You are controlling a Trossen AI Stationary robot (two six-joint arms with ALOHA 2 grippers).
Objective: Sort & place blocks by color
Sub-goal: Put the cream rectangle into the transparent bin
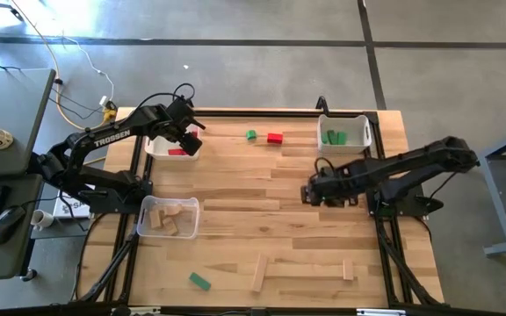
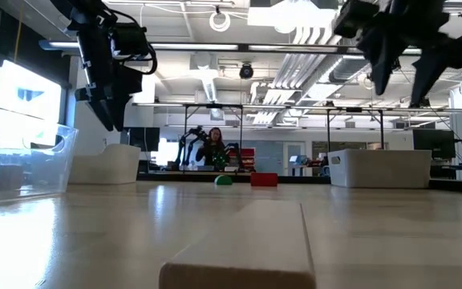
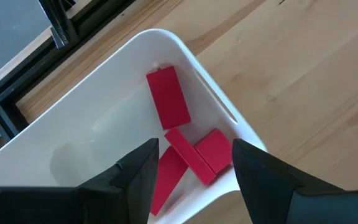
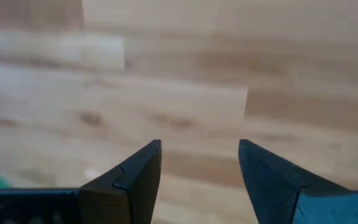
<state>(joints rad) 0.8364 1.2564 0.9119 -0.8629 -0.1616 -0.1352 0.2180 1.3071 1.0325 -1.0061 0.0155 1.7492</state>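
Wooden slatted table [image 1: 262, 219] in open workshop, both end effectors open, empty, left end effector [image 3: 194, 165] over red blocks [image 3: 169, 96]

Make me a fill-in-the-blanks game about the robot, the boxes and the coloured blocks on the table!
1. The left gripper hangs open over the white bin that holds ____ blocks.
2. The white bin by the right arm holds ____ blocks.
3. The clear bin holds blocks of plain ____.
4. The loose red block lies on the table beside a loose block that is ____.

Missing words: red; green; wood; green
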